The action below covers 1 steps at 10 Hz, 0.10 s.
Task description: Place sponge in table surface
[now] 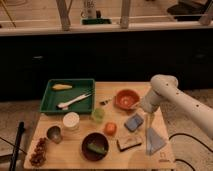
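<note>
Dark cabinets backed the table surface (77,145), crowded with a green tray (68,95) at ten o'clock and bowls. At two o'clock the gripper (148,121) hung just beside a blue sponge (134,122) lying flat on the wood, so placement looked largely finished. Whether it gripped anything could not be told.

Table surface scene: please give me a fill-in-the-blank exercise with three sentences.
1. The tray on the table surface has the colour ____.
2. The claw hangs beside the blue-grey sponge, over the ____ side of the table.
3. The orange-red bowl stands to the ____ of the tray.

Missing words: green; right; right
</note>
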Available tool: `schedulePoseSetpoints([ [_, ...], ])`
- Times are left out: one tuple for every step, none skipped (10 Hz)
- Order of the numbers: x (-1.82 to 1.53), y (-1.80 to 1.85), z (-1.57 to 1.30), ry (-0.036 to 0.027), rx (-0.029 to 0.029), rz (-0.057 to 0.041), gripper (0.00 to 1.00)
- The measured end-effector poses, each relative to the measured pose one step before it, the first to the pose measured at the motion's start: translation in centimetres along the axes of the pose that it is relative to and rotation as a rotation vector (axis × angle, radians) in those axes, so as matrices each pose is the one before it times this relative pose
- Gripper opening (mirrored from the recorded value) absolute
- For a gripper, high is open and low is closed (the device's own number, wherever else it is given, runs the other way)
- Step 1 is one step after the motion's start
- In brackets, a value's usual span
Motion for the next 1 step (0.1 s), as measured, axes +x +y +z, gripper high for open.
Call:
schedulePoseSetpoints([
  [0.003, -0.001, -0.003, 0.00009, 0.00003, 0.00001, 0.80],
])
